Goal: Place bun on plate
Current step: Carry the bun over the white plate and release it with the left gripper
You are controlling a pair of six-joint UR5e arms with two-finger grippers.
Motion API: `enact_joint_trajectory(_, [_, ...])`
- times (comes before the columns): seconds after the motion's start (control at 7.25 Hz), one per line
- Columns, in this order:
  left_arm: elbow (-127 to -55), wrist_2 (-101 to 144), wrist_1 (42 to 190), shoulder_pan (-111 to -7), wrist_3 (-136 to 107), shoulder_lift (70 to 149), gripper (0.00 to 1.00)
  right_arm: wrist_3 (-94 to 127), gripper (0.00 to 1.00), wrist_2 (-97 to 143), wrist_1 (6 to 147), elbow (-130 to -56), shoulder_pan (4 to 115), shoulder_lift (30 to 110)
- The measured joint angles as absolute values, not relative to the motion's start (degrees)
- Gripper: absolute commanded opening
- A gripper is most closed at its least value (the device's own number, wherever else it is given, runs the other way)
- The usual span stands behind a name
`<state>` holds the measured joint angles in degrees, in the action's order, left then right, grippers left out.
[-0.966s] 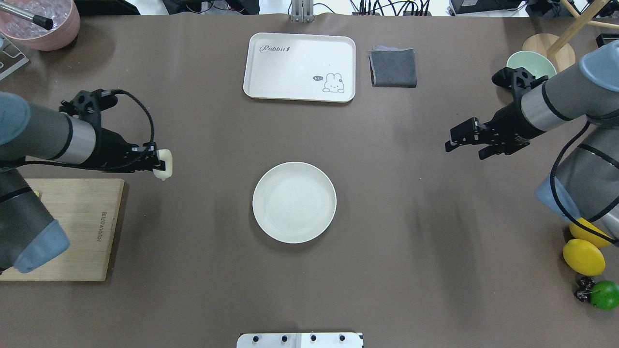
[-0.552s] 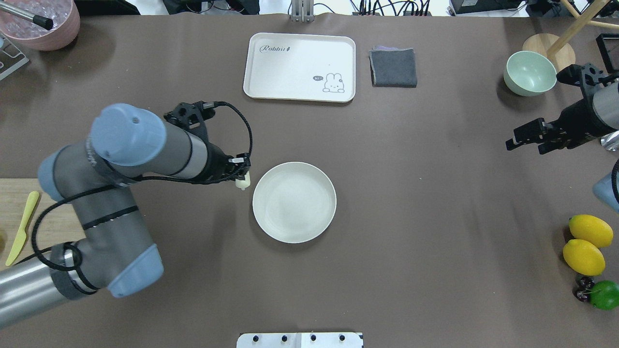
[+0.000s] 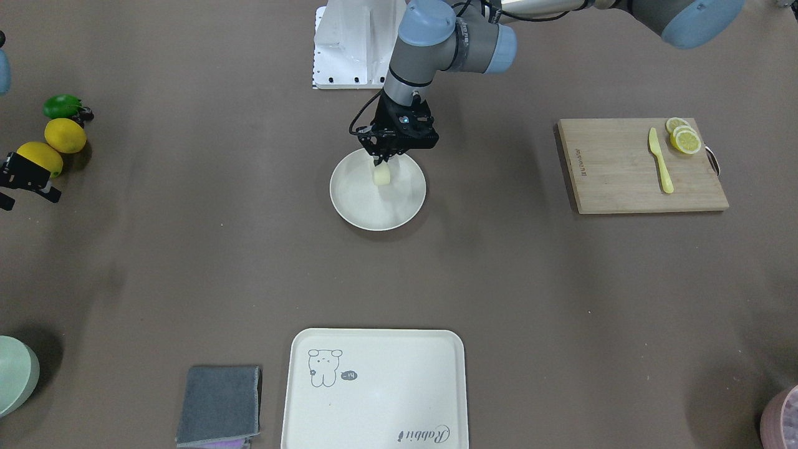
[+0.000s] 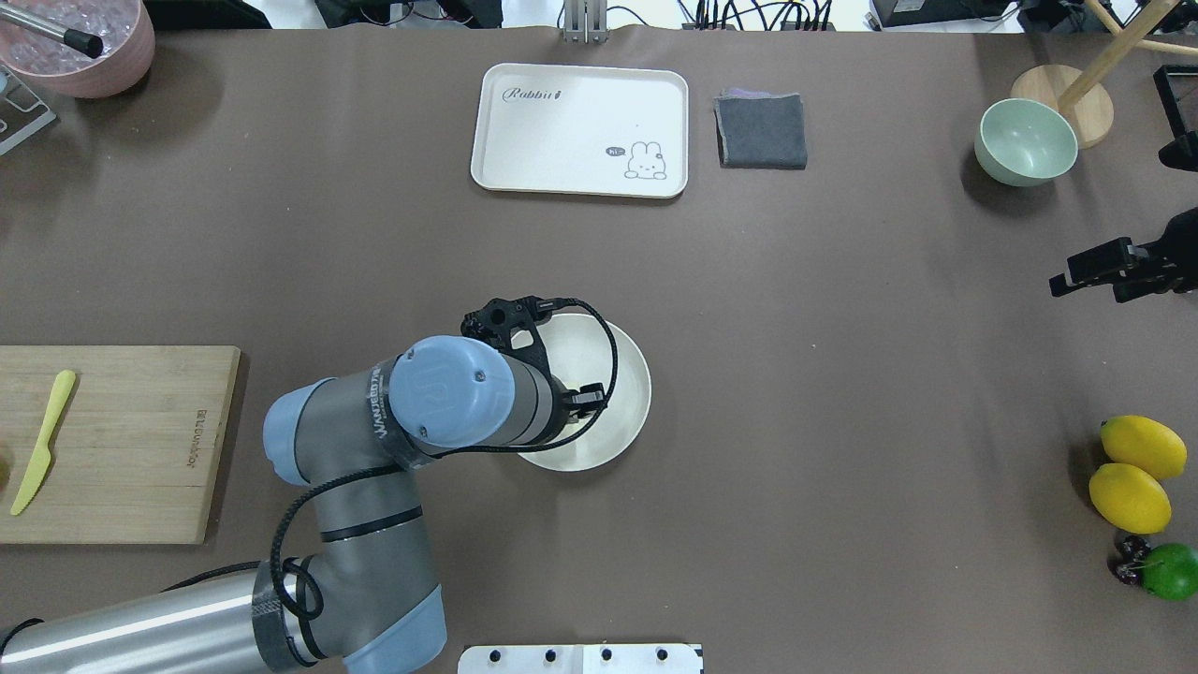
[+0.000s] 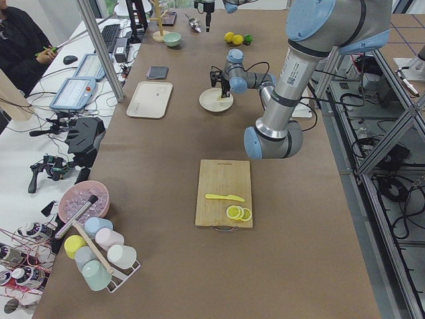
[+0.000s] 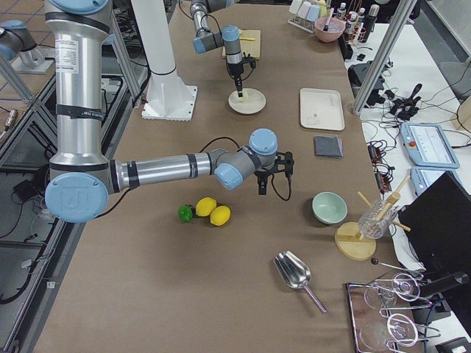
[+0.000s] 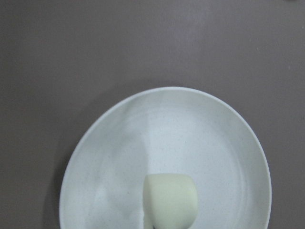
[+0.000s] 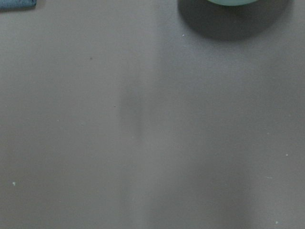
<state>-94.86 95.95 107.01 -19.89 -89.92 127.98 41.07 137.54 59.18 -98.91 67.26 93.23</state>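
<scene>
One bun [image 3: 381, 176] is pinched at its top in the closed left gripper [image 3: 381, 163] over the plate [image 3: 352, 211], above the half of the plate nearer the robot's base; whether its underside touches the plate cannot be told. The plate lies flat on the brown counter [image 3: 530, 249]. The right gripper [image 4: 1086, 288] hovers well apart from the plate, off to the robot's right of it, fingers parted and holding nothing.

The left arm folds inward, wrist pointing straight down, with the left tool [image 3: 381, 161] clamped on the bun [image 3: 381, 176], while the right tool [image 4: 1084, 290] hangs pointing nearly straight down far out to its side, fingers apart.
</scene>
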Motion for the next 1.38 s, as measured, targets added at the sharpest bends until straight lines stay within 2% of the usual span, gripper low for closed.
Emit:
enact_joint_trajectory(0.28, [-92.1, 95.2, 107.2, -19.1, -90.0, 129.5, 0.39, 39.9, 1.0, 137.6, 59.1, -99.1, 68.6, 94.3])
enact_joint_trajectory(0.55, [-91.3, 95.1, 107.2, -19.0, -89.9, 129.7, 0.46, 39.7, 1.0, 138.0, 58.9, -99.3, 69.0, 94.5])
enact_joint_trajectory(0.69, [-91.3, 95.1, 107.0, -19.0, -89.9, 129.8, 0.62, 39.7, 1.0, 138.1, 58.9, -99.3, 69.0, 94.6])
enact_joint_trajectory(0.83, [-91.5, 95.1, 106.9, -19.1, -89.9, 129.8, 0.98, 39.7, 1.0, 138.1, 58.8, -99.4, 69.0, 94.6])
enact_joint_trajectory(1.38, [-96.8, 96.4, 106.3, -22.3, -87.4, 127.5, 0.99, 36.9, 1.0, 138.2, 59.2, -99.2, 71.1, 94.9])
